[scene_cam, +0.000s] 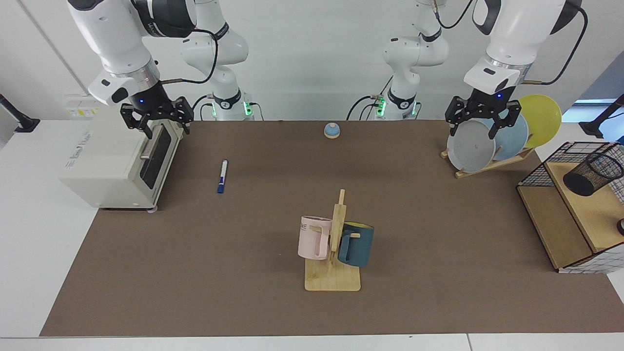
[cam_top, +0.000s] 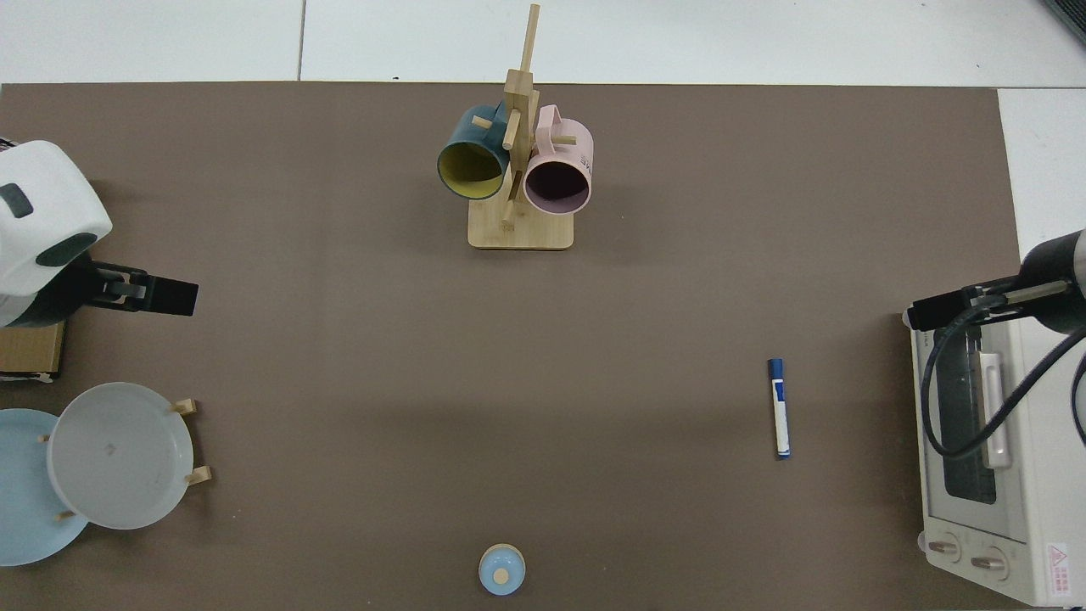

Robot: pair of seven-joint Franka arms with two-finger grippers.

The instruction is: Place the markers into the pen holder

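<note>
Facing view is showing me one marker [scene_cam: 223, 176] lying flat on the brown mat [scene_cam: 243, 273], well apart from everything, with bare mat all around it. I am seeing the toaster oven [scene_cam: 122, 165] sitting nearest to it at the mat's edge, and the right gripper [scene_cam: 157, 127] is hanging above that oven's top with its fingers spread apart, holding nothing. The pen holder [scene_cam: 593, 174] is standing upright on the wooden shelf [scene_cam: 565, 219] inside the wire basket frame [scene_cam: 541, 168] at the far opposite edge. Between marker and holder the mug tree [scene_cam: 335, 253] is standing with two mugs, one pink [scene_cam: 314, 238] and one dark blue [scene_cam: 357, 243]. The left gripper [scene_cam: 480, 124] is hovering with fingers apart beside the plate rack [scene_cam: 487, 163], which is carrying three plates. One small blue-domed bell [scene_cam: 332, 130] is sitting at the mat's back edge. In the top view I am seeing the marker [cam_top: 778, 407] lying alone beside the oven [cam_top: 984, 475].
</note>
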